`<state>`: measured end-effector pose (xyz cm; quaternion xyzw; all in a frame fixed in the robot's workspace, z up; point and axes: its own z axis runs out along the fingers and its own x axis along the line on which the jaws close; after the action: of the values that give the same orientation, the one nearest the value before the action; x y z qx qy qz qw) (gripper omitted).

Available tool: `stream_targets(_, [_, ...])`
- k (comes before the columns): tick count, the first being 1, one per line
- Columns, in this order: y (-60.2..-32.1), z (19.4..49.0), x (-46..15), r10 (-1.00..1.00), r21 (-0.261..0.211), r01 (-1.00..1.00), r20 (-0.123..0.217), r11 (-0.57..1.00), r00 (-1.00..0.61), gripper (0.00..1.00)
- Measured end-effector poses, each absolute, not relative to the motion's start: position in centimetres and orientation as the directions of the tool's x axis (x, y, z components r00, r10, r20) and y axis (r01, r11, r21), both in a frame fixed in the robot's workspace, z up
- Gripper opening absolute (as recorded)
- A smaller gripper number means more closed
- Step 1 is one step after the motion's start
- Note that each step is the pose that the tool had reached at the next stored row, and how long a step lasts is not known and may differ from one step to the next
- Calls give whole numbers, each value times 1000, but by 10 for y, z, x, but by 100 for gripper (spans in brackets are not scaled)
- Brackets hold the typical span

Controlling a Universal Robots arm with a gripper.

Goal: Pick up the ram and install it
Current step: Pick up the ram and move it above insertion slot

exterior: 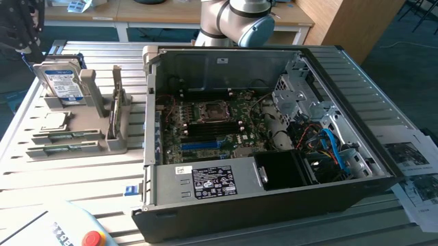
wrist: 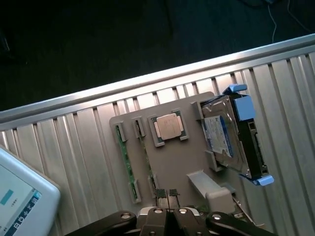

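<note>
The black two-fingered pincer (wrist: 166, 194) hangs pinched fully together, gripping nothing, above the grey plastic holder tray (wrist: 182, 162). The thin green ram strip (wrist: 126, 164) sits slotted in that tray beside a second green strip (wrist: 147, 164), on the exterior view's left of the open black computer case (exterior: 274, 205).

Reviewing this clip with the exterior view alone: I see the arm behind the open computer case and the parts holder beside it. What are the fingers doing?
Observer: The fingers are shut with nothing between them, poised over the edge of the grey parts holder.
Reviewer: So nothing is picked up?
Observer: Nothing. The outer ram strip and the inner ram strip, beside the processor chip, sit on edge in their slots; the fingertips line up nearest the inner one's end.
Reviewer: Is the pendant's screen on?
Observer: Yes, its screen shows a pale page with a blue block.
</note>
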<state>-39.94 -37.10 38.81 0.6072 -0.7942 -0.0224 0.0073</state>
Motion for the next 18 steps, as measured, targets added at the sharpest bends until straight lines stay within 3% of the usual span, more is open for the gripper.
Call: stream_targets(18, [-371, 388, -399, -1000, 44, -999, -16, 23, -24, 10])
